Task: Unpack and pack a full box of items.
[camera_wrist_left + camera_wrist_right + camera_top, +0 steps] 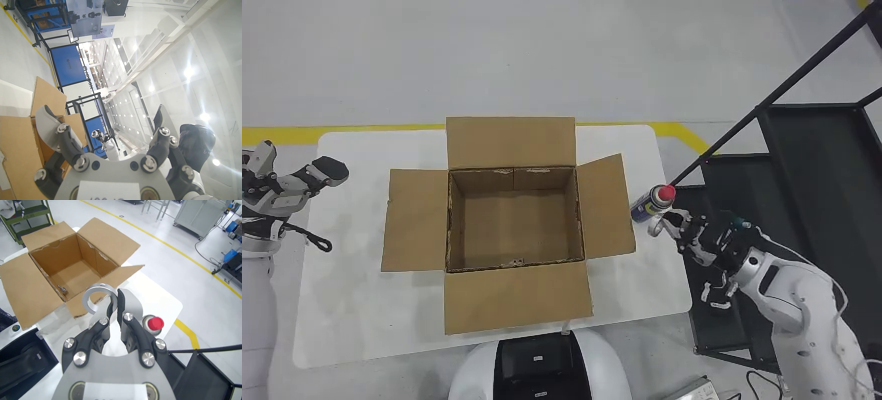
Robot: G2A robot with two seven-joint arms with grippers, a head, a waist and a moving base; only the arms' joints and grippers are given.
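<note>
An open cardboard box (514, 232) stands mid-table with all its flaps folded out. Deep in one corner of it lies a small metal part (63, 290); the floor of the box is bare otherwise. My right gripper (115, 303) hangs just off the table's right edge, shut on a silver metal ring (98, 291), and appears in the top view as the right gripper (670, 227). Close beside it a spray can with a red cap (653, 203) stands upright on the table's right edge. My left gripper (103, 121) is open, holds nothing and points upward, left of the box at the table's left edge (330, 171).
The white table (352, 300) has bare strips around the box. A black tiered metal rack (812, 170) stands right of the table beside the right arm. A yellow floor line (682, 130) runs behind the table. A green cart (24, 211) stands beyond the box.
</note>
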